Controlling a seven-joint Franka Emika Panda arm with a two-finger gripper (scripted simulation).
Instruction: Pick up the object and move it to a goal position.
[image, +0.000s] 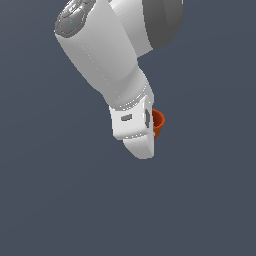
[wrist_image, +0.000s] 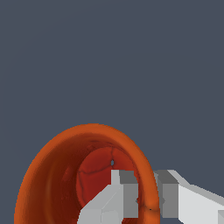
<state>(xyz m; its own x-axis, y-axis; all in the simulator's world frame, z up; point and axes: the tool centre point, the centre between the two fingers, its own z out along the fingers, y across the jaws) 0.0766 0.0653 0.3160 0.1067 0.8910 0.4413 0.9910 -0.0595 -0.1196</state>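
Gripper (wrist_image: 146, 199): clamped across cup wall, one finger inside, one outside
Cup (wrist_image: 57, 175): held at fingertips, mostly hidden behind hand in exterior view
Handling: likely light, rigid, smooth; rim pinch suits

Brightness: both views were evenly and moderately lit against a flat slate-grey backdrop.
Light direction: the arm (image: 107, 60) was brightest on its upper surfaces and shaded underneath.
Shadows: only soft shading showed; no cast shadows appeared.
Glare: a mild sheen lay on the cup (wrist_image: 61, 175) rim.
Sharpness: edges were jagged and pixelated, without blur.
Distortion: the cup loomed large in the wrist view.
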